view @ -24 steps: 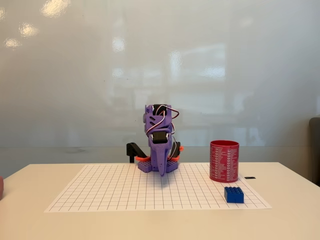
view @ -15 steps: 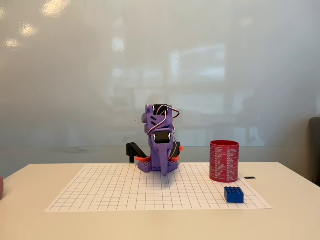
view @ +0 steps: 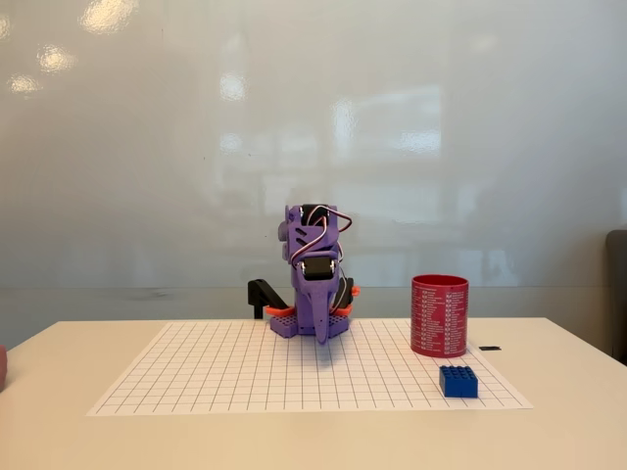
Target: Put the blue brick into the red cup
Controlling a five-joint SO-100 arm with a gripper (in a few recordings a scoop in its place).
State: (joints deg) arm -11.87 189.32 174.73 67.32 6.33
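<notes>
The blue brick (view: 458, 381) lies on the grid sheet near its front right corner, studs up. Just behind it and a little to the left stands the red cup (view: 439, 314), upright, with rows of white print on its side. The purple arm is folded over its base at the back middle of the sheet. Its gripper (view: 320, 337) points down at the sheet, fingers together and holding nothing. The gripper is well to the left of both the cup and the brick.
A white sheet with a black grid (view: 225, 377) covers the middle of the pale table (view: 59, 431). A small black tab (view: 490, 348) lies right of the cup. A pink object (view: 2, 367) shows at the left edge. A glossy whiteboard wall stands behind.
The gripper tip has stayed at about the same height since the oldest frame. Brick and cup have not moved.
</notes>
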